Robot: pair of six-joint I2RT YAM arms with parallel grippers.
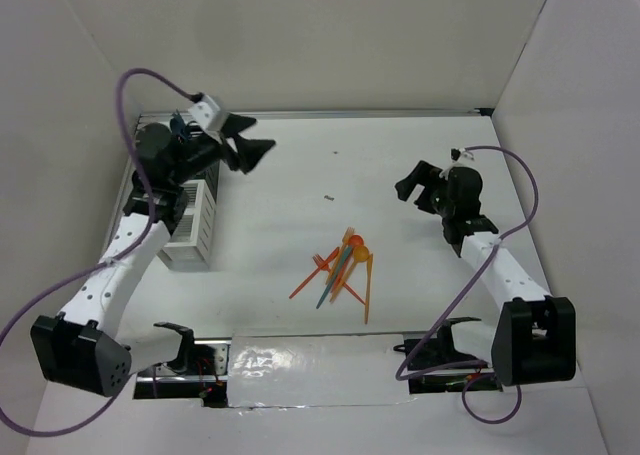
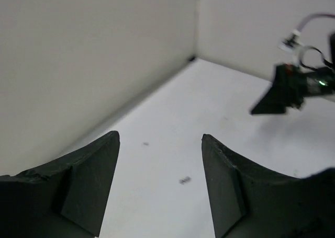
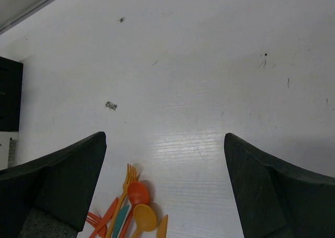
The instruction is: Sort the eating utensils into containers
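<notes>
A pile of eating utensils (image 1: pixel 341 267) lies mid-table: orange and red forks, spoons and knives with a teal piece. The right wrist view shows its far end: an orange fork (image 3: pixel 128 177), a red spoon (image 3: pixel 137 192), an orange spoon (image 3: pixel 144 217) and a teal knife (image 3: pixel 121 221). The white slatted container (image 1: pixel 192 228) stands at the left. The black container (image 1: pixel 160 147), with blue utensils (image 1: pixel 180 125) in it, is mostly hidden under my left arm. My left gripper (image 1: pixel 254 140) is open and empty, raised beside the black container. My right gripper (image 1: pixel 412 181) is open and empty, right of the pile.
White walls enclose the table on three sides. A small dark speck (image 1: pixel 328 198) lies behind the pile and also shows in the right wrist view (image 3: pixel 111 105). My right arm's gripper (image 2: pixel 285 89) shows in the left wrist view. A reflective strip (image 1: pixel 310 360) runs along the near edge.
</notes>
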